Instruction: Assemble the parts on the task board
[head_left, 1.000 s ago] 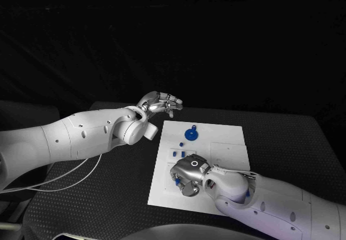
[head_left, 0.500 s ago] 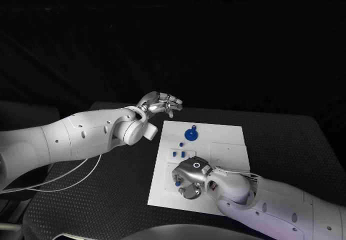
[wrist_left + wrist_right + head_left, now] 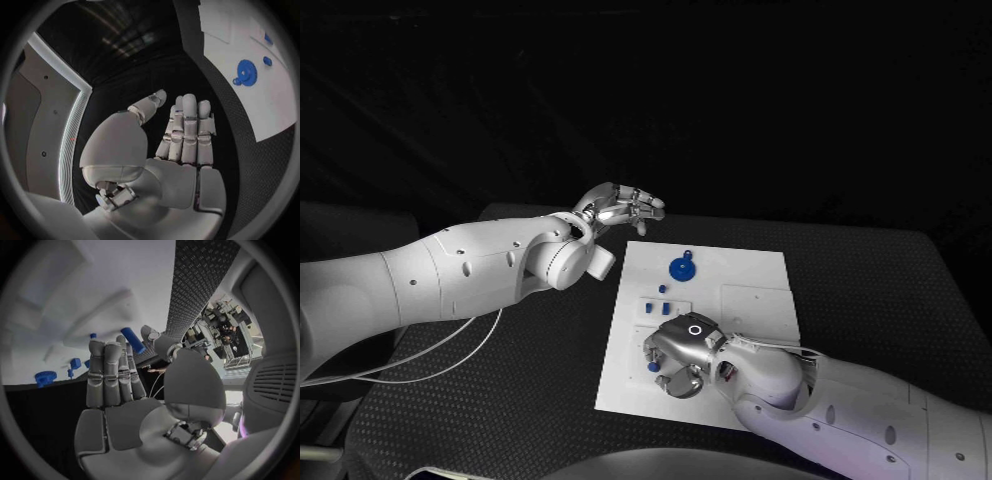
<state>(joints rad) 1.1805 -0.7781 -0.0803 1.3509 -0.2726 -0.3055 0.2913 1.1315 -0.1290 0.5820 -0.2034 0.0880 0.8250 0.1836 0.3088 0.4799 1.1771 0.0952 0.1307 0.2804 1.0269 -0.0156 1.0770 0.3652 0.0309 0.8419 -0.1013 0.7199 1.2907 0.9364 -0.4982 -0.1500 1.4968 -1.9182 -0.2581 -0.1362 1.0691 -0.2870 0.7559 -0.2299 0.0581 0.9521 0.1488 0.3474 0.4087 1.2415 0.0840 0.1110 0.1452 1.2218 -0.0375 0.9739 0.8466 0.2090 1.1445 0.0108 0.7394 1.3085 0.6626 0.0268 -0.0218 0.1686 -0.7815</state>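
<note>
The right hand (image 3: 681, 354) sits low over the near left part of the task board (image 3: 747, 270), its back turned up toward the head camera so the fingers are mostly hidden beneath it. A bit of blue peg (image 3: 656, 368) shows at its left edge there. The right wrist view tells more: the fingers (image 3: 109, 372) lie straight and close together, and a short blue cylinder, the same peg (image 3: 132, 340), stands tilted at their tips against the white board. Whether the thumb (image 3: 187, 375) actually pinches it I cannot tell, since the contact is hidden behind the fingertips.

Just beyond the right hand, toward the far side, a few small blue parts (image 3: 666, 305) lie in a cluster near the board's left edge; the right wrist view shows them as little blocks (image 3: 75, 363) beside the fingers, with a toothed blue piece (image 3: 45, 377) further off. Farther still, near the board's far left corner, lies a round blue gear (image 3: 682, 268). The left wrist view shows it clearly as a disc with a small knob at its rim (image 3: 246, 73).

The left hand (image 3: 623, 207) hovers off the board, above the black table (image 3: 516, 370) beyond the board's far left corner. Its own wrist view shows the fingers (image 3: 187, 132) straight, side by side, with nothing in them.
</note>
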